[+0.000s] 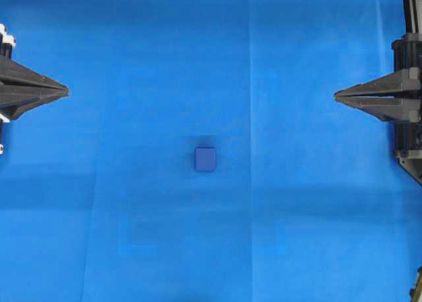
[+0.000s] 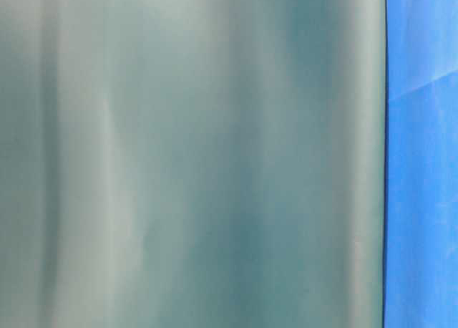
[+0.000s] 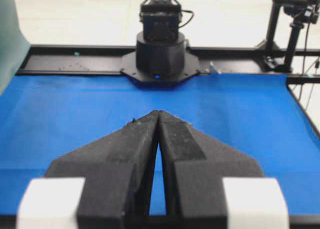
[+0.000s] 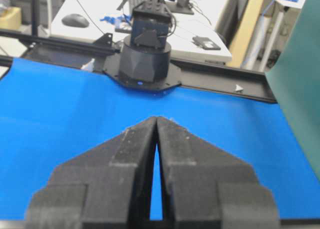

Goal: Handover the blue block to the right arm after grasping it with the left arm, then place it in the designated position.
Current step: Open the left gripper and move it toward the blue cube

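The blue block (image 1: 205, 159), a small dark-blue cube, lies on the bright blue cloth (image 1: 132, 216) near the middle of the overhead view. My left gripper (image 1: 66, 90) sits at the far left edge, shut, its tips touching and nothing between them. It is well to the left of the block and a little further back. My right gripper (image 1: 335, 95) mirrors it at the far right edge, also shut and empty. In the left wrist view the left gripper (image 3: 158, 112) points across the cloth; in the right wrist view the right gripper (image 4: 157, 118) does likewise. Neither wrist view shows the block.
A black arm base (image 3: 160, 56) stands beyond the cloth in the left wrist view, and the other base (image 4: 146, 56) in the right wrist view. A black frame rail (image 4: 220, 76) borders the cloth. A grey-green sheet (image 2: 193, 156) fills most of the table-level view.
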